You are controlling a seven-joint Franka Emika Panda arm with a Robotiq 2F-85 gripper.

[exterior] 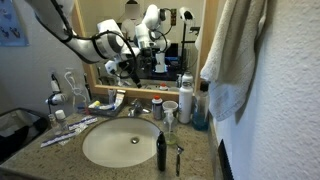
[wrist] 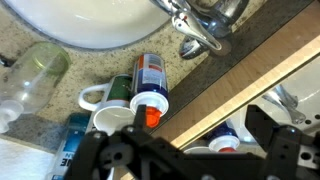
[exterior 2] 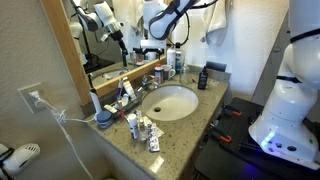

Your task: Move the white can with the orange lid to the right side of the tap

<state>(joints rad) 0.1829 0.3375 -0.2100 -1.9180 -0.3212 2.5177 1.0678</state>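
The white can with the orange lid (wrist: 150, 106) stands against the mirror ledge, beside the white cup (wrist: 108, 118). It shows small in an exterior view (exterior: 156, 104). The chrome tap (wrist: 200, 25) is behind the oval basin (wrist: 90, 25) and also shows in an exterior view (exterior: 135, 109). My gripper (wrist: 200, 128) hangs in the air above the counter, open and empty, with its left finger just over the can's cap. It shows in both exterior views (exterior: 128, 64) (exterior 2: 153, 43).
A clear pump bottle and a blue bottle (wrist: 75, 145) stand beside the cup. A slim black bottle (exterior: 161, 150) stands at the basin's front. Toothbrushes and tubes (exterior: 70, 128) lie on the counter. A towel (exterior: 235, 50) hangs nearby. The mirror is close behind the can.
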